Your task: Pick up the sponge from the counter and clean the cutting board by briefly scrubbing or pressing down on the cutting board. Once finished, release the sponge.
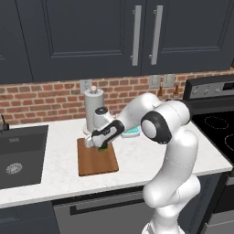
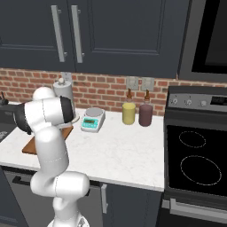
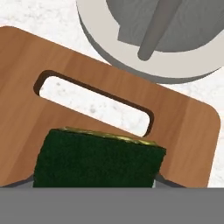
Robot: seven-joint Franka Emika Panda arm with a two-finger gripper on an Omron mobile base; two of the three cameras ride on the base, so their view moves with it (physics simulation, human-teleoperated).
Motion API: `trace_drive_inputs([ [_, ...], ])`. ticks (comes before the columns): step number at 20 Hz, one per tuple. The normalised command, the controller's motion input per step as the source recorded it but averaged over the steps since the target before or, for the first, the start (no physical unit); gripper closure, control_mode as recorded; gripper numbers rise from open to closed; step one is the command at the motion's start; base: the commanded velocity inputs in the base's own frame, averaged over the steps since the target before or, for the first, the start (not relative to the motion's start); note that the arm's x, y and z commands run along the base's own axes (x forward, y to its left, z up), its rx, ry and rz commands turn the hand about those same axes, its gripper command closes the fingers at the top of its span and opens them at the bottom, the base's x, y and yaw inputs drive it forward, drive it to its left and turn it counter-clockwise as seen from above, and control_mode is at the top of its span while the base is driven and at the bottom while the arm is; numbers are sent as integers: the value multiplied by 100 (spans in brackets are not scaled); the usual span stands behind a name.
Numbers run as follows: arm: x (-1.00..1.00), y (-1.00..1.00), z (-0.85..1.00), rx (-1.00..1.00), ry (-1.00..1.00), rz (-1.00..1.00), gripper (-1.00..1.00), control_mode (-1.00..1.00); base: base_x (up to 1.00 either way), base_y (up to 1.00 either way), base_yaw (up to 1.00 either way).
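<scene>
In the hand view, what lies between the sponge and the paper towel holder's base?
The cutting board's slot handle, with white counter showing through it. The hand view shows it between the sponge and the paper towel holder's round base.

The white, faintly speckled stone-like counter (image 1: 146, 155) is carrying a brown wooden rectangular cutting board (image 1: 97, 162) — lying flat near the front edge, its slot handle pointing toward the brick wall. Just behind the board a white paper-towel holder (image 1: 93, 109) is standing. Further along, a small teal-and-white kitchen scale (image 2: 92, 119) is sitting — beside it a yellow jar (image 2: 128, 112) and a dark purple jar (image 2: 145, 115).
</scene>
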Motion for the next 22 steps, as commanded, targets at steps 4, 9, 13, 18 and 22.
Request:
trace_drive_inputs([
  [4,38,0,-32,8,-17,-9,100,-100,0,0,0],
  [9,43,0,-32,5,-22,-10,100,-100,0,0,0],
  [13,33,10,-33,4,-23,-8,100,-100,0,0,0],
  [18,-6,21,-7,5,0,-9,100,-100,0,0,0],
  [22,-10,19,0,4,16,-14,100,-100,0,0,0],
])
